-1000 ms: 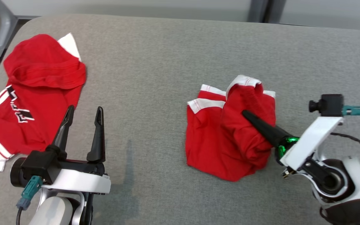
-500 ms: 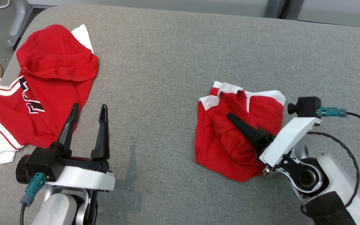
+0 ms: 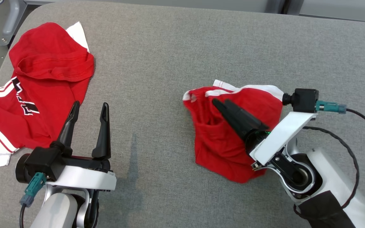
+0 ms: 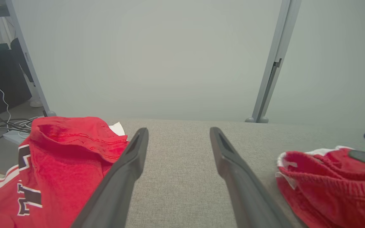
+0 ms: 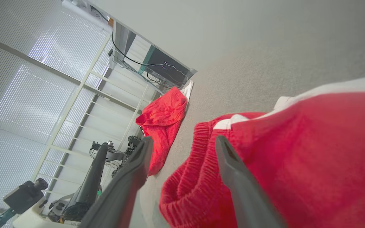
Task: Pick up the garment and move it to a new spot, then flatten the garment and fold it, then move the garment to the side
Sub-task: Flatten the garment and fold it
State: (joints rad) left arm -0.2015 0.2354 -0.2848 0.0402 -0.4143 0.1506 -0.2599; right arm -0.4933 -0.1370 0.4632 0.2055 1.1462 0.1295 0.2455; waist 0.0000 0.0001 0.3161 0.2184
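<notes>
Shorts [image 3: 223,139], red with white trim: crumpled, centre-right of the head view on the grey table [image 3: 157,47]. Right gripper [image 3: 220,102]: I see its fingers spread, lying over the cloth, clamping nothing. Left gripper [image 3: 90,104]: spread, empty, lower left. Red jersey [image 3: 43,79]: upper left. Right wrist view adds the ribbed waistband [image 5: 185,177] at the fingers; left wrist view, floor cables [image 4: 2,125].
</notes>
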